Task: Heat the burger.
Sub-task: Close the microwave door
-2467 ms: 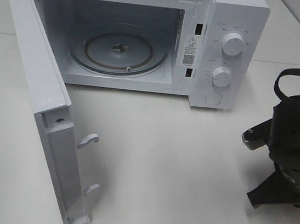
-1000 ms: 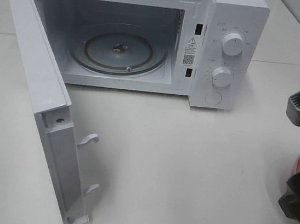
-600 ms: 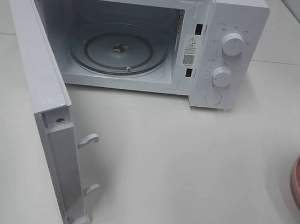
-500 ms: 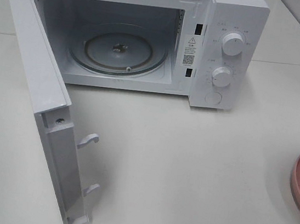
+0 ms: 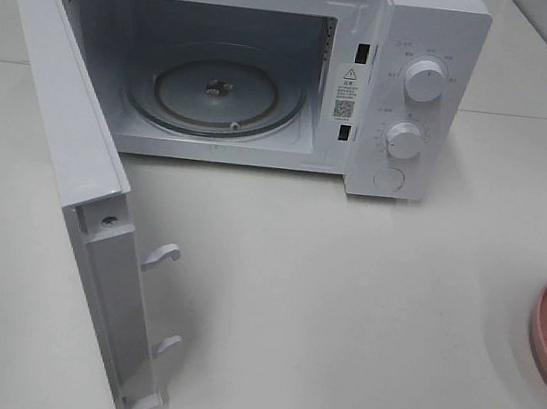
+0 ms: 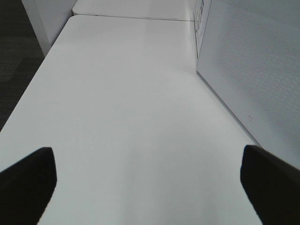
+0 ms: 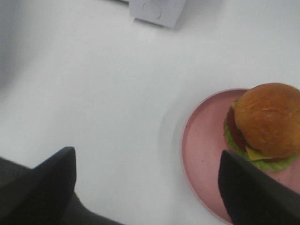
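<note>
Neither arm shows in the high view. The right gripper (image 7: 145, 187) hangs above the table (image 5: 341, 304), tilted down, jaws spread and empty, one finger (image 7: 253, 187) overlapping the pink plate (image 7: 201, 145). The burger (image 7: 265, 124) sits on that plate, at the table's right edge. The left gripper (image 6: 150, 183) hovers high over bare table beside the microwave (image 5: 411, 81) door (image 5: 70, 137), jaws wide and empty.

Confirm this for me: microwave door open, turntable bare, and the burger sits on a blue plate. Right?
Not quite. The plate under the burger is pink, not blue, as the right wrist view shows. The rest holds: the microwave door is open and the turntable is bare.
</note>
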Tool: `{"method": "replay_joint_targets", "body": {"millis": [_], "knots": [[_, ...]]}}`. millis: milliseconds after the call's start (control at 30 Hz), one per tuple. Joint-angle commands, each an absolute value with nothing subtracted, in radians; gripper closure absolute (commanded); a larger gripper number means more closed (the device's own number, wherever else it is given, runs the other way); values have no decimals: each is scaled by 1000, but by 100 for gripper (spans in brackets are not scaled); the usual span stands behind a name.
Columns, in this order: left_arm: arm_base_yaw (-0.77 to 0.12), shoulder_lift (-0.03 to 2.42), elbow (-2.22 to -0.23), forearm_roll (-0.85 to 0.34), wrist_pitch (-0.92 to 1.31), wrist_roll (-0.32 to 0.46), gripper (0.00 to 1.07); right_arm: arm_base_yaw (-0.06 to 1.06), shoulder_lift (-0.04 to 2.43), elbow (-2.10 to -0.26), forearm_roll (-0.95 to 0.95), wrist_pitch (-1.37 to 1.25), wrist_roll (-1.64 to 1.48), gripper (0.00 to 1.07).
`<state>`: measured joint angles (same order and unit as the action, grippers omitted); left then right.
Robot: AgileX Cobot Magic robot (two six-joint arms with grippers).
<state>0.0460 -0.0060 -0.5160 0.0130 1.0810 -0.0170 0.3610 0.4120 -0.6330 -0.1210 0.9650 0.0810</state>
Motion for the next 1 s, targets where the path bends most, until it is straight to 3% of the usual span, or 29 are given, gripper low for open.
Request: {"method": "replay_joint_targets", "body": {"millis": [33, 167, 533, 1000], "knots": [[46, -22, -516, 15, 1069, -23, 6, 313, 349, -635, -118, 943, 59, 29], [46, -22, -516, 15, 1069, -23, 6, 208, 221, -634, -116, 925, 58, 29], [46, -22, -516, 15, 1069, -23, 6, 71, 77, -574, -76, 933, 52, 30], [46, -22, -516, 14, 1069, -23, 6, 22, -33, -489, -65, 963, 52, 31]]}}
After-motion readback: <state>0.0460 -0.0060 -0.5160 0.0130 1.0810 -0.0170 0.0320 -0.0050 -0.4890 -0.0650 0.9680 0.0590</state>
